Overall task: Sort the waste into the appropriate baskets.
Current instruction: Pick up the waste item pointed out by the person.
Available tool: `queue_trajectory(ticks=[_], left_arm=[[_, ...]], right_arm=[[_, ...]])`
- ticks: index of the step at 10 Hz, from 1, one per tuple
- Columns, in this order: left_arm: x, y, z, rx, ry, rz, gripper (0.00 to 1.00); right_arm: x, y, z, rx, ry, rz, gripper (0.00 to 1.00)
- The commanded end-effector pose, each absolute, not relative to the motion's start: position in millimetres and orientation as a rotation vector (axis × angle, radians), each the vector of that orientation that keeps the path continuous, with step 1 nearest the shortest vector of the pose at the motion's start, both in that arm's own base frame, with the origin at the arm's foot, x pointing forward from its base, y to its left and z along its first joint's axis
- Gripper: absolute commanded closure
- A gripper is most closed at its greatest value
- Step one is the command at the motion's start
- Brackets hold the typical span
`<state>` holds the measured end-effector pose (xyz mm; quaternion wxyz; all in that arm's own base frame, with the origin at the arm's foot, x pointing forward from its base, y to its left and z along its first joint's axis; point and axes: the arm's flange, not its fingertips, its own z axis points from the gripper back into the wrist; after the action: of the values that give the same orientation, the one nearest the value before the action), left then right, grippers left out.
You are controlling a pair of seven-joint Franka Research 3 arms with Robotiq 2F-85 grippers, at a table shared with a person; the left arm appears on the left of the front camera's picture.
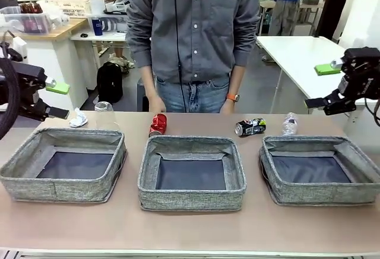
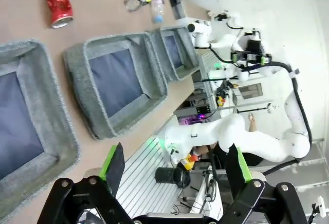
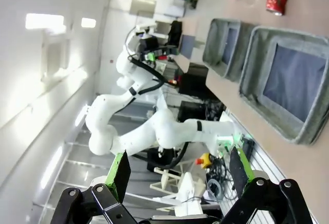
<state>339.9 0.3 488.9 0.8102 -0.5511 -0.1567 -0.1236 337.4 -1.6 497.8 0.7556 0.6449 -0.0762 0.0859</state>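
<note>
five pieces of waste sit in a loose row along the far strip of the table [image 1: 190, 232], behind three grey baskets, and none of it is in a basket yet. from the robot's left: a paper ball [image 1: 78, 118] and a plastic cup [image 1: 104, 114] sit behind the left basket [image 1: 59, 189]. a red can [image 1: 158, 125] is right at the far left corner of the middle basket [image 1: 191, 201]. a dark can [image 1: 250, 127] lies behind the gap between the middle basket and the right basket [image 1: 323, 195], and a bottle [image 1: 289, 123] is just behind that last basket's far rim. the person stands at the far edge with a hand [image 1: 156, 105] just behind the red can.

the left gripper [image 1: 61, 100] hangs above the table's left end, jaws spread wide with nothing between them. the right gripper [image 1: 318, 85] is raised off the right end, spread just as wide and holding nothing.

the next move seems to turn on nearness. the paper ball lies just beside and below the left gripper, toward the middle, so the left arm looks the natural one for it and the cup. the bottle and dark can lie inward of and below the right gripper, so they would fall to the right arm. the red can lies on its side, long axis roughly front to back, a little nearer the left arm. the dark can lies on its side with its length across the table. a grasp would likely close across each can's short width.
</note>
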Motion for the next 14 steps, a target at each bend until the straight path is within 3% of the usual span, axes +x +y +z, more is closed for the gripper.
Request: queue_trajectory(ticks=[1, 14], left_arm=[[339.5, 1.3, 493.1, -1.230, -0.355, -0.301, 0.00], [339.5, 1.3, 493.1, -1.230, -0.355, -0.301, 0.00]], right_arm=[[335.2, -3.7, 504.9, 1.413, -0.184, 0.234, 0.00], [335.2, -3.7, 504.9, 1.413, -0.184, 0.234, 0.00]])
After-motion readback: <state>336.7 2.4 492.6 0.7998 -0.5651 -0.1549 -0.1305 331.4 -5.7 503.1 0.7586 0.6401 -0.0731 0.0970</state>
